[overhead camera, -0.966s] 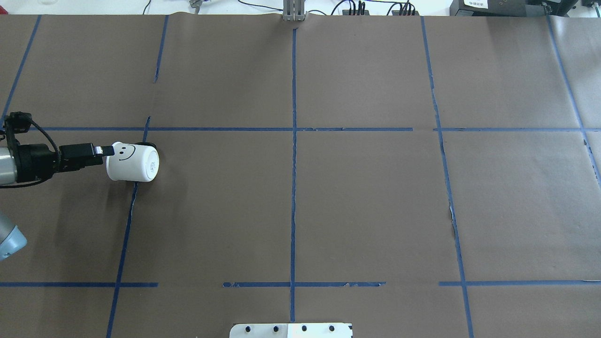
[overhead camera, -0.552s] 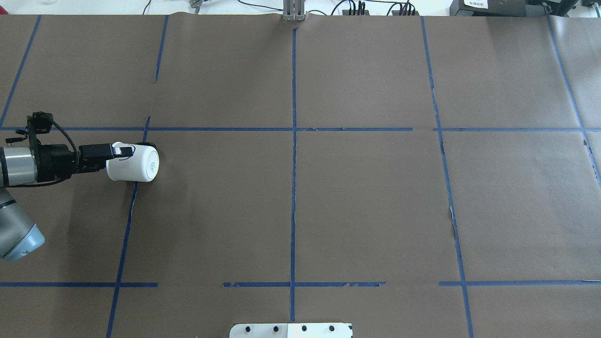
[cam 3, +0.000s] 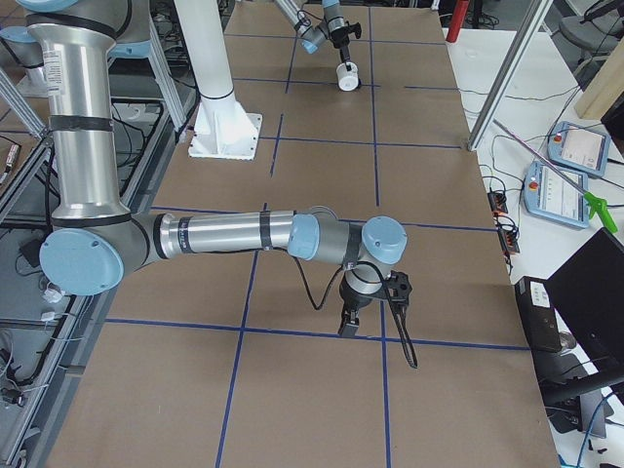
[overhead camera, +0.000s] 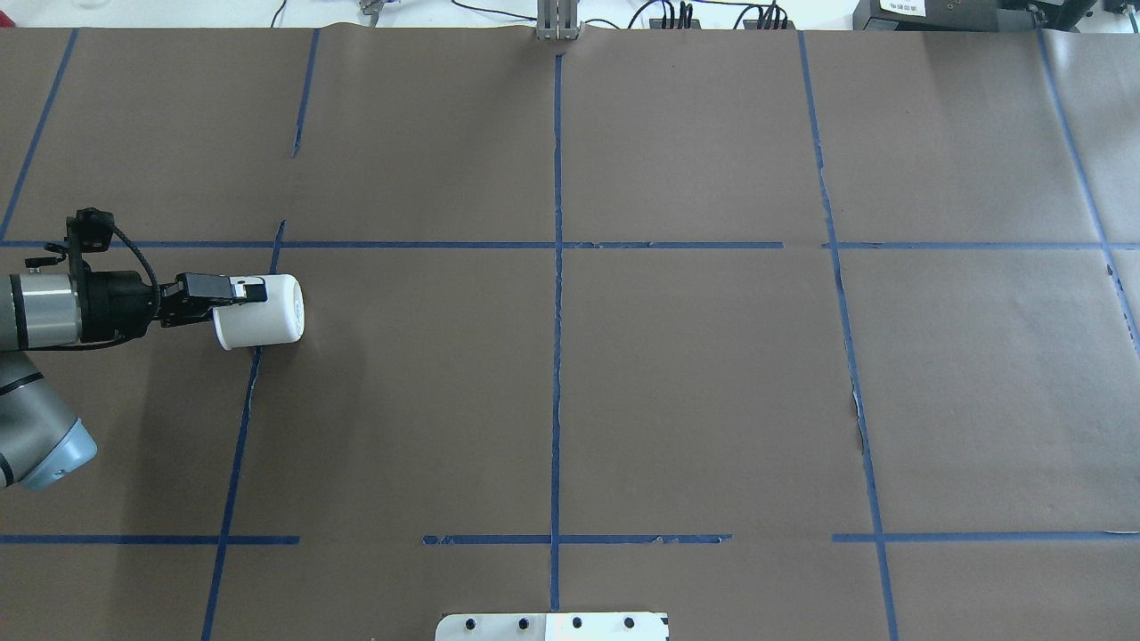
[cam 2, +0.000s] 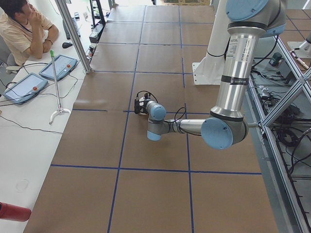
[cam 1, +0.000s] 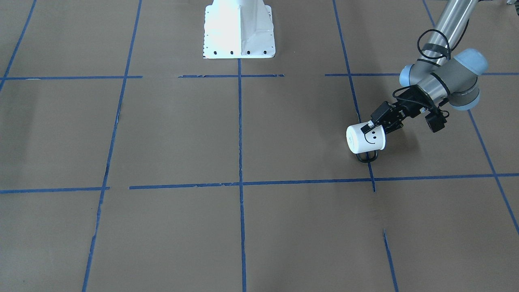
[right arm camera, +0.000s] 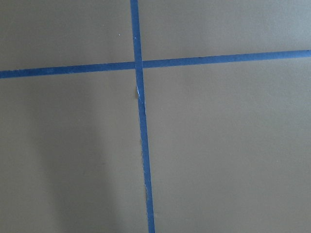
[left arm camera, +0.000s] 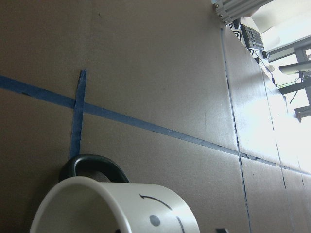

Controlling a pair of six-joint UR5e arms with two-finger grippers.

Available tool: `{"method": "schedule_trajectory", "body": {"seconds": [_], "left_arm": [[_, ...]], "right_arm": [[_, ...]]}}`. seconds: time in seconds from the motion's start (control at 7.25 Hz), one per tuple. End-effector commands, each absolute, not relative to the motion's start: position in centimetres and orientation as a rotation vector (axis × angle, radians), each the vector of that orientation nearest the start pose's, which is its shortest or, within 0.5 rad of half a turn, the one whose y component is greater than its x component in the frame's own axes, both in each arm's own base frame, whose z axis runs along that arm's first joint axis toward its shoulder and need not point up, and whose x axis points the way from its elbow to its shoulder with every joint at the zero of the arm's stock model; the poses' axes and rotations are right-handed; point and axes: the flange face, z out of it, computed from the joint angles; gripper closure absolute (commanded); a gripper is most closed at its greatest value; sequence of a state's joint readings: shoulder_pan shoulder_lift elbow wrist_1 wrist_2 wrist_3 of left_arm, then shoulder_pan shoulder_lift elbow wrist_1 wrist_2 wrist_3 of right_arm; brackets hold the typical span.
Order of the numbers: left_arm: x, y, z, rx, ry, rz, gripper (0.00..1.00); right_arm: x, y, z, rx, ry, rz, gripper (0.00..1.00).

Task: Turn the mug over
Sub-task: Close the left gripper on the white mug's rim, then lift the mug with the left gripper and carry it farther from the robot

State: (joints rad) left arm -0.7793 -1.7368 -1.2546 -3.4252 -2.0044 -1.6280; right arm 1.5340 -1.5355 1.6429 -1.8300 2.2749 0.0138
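The white mug with a black smiley face lies on its side at the table's left. Its mouth faces my left gripper and its base faces right. In the front-facing view the mug has its black handle underneath, against the paper. My left gripper has one finger over the smiley side of the rim and is closing on it. The left wrist view shows the rim and smiley of the mug. My right gripper hangs over the table far from the mug; I cannot tell its state.
Brown paper with blue tape lines covers the table. The white robot base plate stands at the robot's edge. An operator and teach pendants are beside the table's end. The right wrist view shows only paper and a tape cross.
My left gripper has advanced right over the mug's rim. The mug has shifted slightly right and turned, so its base label no longer shows.
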Motion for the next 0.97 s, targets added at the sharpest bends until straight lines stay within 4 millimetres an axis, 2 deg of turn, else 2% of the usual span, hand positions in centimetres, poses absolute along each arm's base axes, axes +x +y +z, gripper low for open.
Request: {"method": "schedule_trajectory", "body": {"seconds": [0.0,0.28,0.55,0.69,0.83], "left_arm": [[32.7,-45.0,50.6,0.257,1.721,-0.269,1.0],[34.4,-46.6,45.9,0.205,1.809,-0.299,1.0],[35.2,-47.4,43.4,0.209,1.836,-0.289,1.0],[36.5,-48.0,41.7,0.182,1.797,-0.308,1.0],[38.0,-48.6,38.8,0.133,1.708,-0.353,1.0]], "right_arm": [[5.1,-49.4,63.5,-0.163,-0.699,0.031,0.0],[5.1,-49.4,63.5,-0.163,-0.699,0.031,0.0],[5.1,-49.4,63.5,-0.163,-0.699,0.031,0.0],[5.1,-49.4,63.5,-0.163,-0.699,0.031,0.0],[5.1,-49.4,63.5,-0.163,-0.699,0.031,0.0]]}}
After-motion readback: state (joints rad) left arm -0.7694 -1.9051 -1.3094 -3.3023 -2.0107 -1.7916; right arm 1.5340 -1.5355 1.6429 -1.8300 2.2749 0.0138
